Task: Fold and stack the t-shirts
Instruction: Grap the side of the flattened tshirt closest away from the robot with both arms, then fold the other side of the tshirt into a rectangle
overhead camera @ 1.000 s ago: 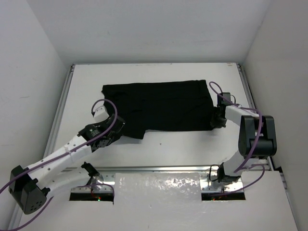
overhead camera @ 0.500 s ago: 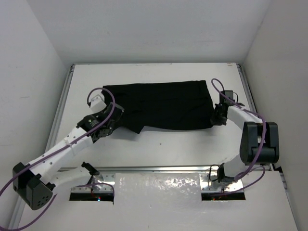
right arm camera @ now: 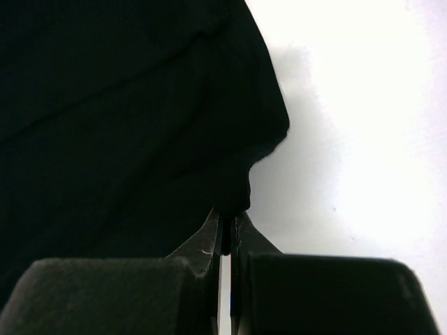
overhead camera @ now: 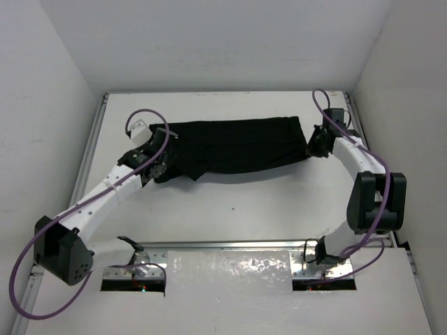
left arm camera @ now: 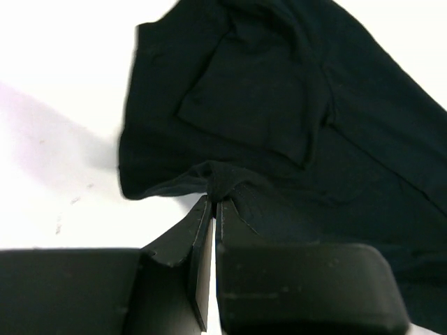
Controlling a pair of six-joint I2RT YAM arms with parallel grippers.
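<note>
The black t-shirt (overhead camera: 234, 146) lies across the far middle of the white table (overhead camera: 230, 202), folded lengthwise into a wide band. My left gripper (overhead camera: 162, 148) is shut on the t-shirt's near left edge; the left wrist view shows the cloth (left arm camera: 279, 118) pinched at the fingertips (left arm camera: 214, 199). My right gripper (overhead camera: 314, 145) is shut on the t-shirt's right edge; the right wrist view shows the cloth (right arm camera: 126, 118) bunched between the closed fingertips (right arm camera: 229, 213). A sleeve lies folded on top of the left end.
White walls enclose the table on the left, back and right. Purple cables (overhead camera: 143, 115) loop over both arms. A foil-covered panel (overhead camera: 230, 269) sits at the near edge between the arm bases.
Both grippers have carried the near edge of the t-shirt away from the bases, towards the back. The shirt's near edge has lifted off the table, so the visible band is narrower.
</note>
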